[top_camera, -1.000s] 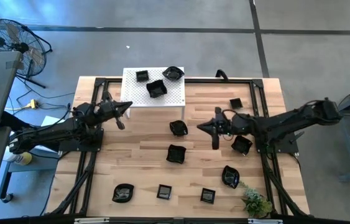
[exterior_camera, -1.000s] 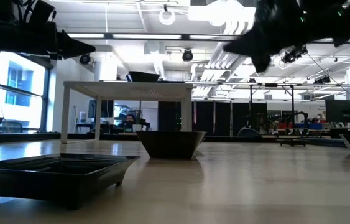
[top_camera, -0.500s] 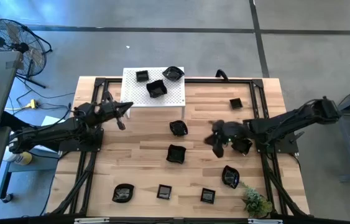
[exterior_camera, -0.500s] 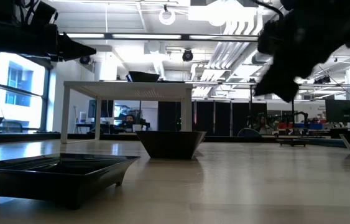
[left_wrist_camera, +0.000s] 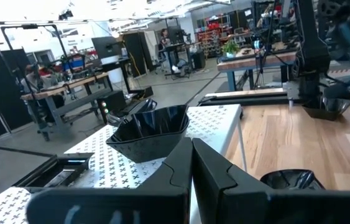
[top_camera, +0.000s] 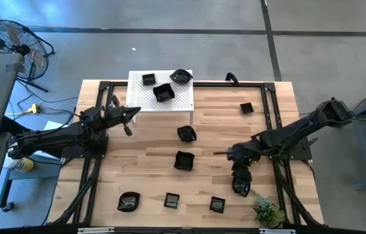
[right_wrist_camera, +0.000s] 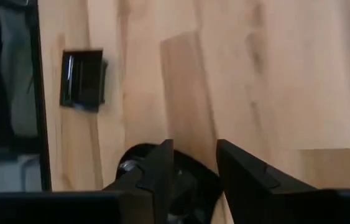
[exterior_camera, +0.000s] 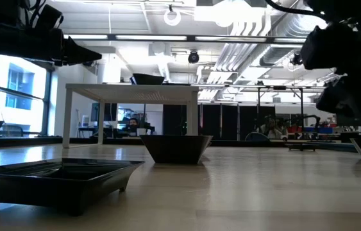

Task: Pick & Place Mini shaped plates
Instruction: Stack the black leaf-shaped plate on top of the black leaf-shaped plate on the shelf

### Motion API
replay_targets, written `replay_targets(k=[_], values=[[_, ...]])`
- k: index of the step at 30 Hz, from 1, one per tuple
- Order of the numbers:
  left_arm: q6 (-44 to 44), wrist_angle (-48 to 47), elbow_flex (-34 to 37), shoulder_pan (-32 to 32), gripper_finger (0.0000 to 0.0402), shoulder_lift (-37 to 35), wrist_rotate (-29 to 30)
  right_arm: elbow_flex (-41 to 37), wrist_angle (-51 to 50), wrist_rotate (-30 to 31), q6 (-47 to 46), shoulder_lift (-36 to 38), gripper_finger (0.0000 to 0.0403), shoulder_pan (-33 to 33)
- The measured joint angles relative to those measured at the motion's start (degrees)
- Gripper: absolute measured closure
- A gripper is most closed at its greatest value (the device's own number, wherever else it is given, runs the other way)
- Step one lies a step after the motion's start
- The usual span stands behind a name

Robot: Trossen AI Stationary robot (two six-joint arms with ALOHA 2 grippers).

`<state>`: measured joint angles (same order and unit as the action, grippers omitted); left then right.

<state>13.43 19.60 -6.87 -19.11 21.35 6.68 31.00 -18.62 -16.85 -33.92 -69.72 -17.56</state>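
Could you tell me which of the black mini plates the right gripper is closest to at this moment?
The plate by the small green plant, at the table's near right. The right gripper, open, hangs directly over it; every other plate lies clearly apart from it.

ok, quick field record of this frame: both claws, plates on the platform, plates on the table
left claw: shut, empty, hovering by the white platform's corner
right claw: open, over the dish near the plant, not holding it
white platform: three black plates on it
table: black plates scattered on the wood, several along the near edge
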Motion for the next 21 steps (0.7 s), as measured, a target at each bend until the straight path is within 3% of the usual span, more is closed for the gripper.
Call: replay_targets(k=[11, 21], values=[[0.0, 0.0, 0.0, 0.0, 0.0399, 0.3, 0.0, 7.8, -4.5, -4.6, 15.4, -13.3, 0.0295, -2.0], [0.0, 0.0, 0.0, 0.0, 0.0399, 0.3, 0.0, 10.9, -12.9, -6.7, 25.0, -16.6, 0.0295, -2.8]])
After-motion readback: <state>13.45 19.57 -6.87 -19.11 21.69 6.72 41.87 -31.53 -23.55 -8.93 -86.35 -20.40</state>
